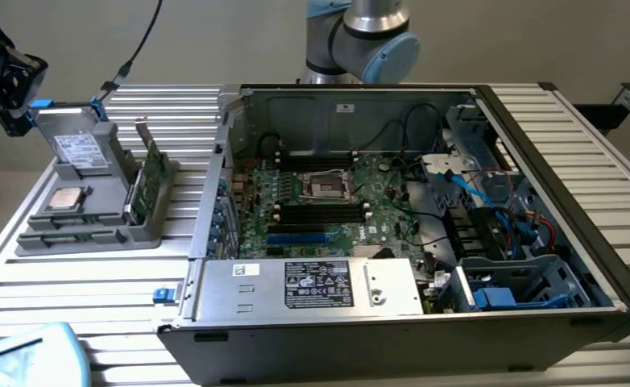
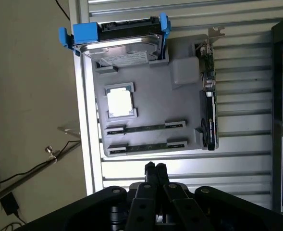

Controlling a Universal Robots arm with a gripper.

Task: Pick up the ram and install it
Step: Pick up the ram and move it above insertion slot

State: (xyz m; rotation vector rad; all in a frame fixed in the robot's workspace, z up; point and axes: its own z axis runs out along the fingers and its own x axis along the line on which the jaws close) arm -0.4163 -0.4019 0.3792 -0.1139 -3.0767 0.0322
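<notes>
- The ram (image 2: pixel 146 127) lies as two thin sticks on edge in the near slots of the gray tray (image 2: pixel 151 86), at the exterior view's left of the computer case (image 1: pixel 401 347).
- It looks light, stiff and fragile. Best pinched mid-length across its flat faces.
- The gripper (image 2: pixel 154 169) hovers above the tray, fingers pressed together, empty.

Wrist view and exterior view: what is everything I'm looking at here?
ram: two, dark green, in the tray's long slots
processor chip: one, silver, flat in the tray
hard drive: one, silver, blue caddy, tray's end
expansion card: one, green, upright at tray's edge
tray: one, grey, on the table
computer case: one, black, open, beside the tray
table: one, silver, slatted
robot arm: one, grey-blue, behind the case
fingers: two, black, shut, empty, above the table
</notes>
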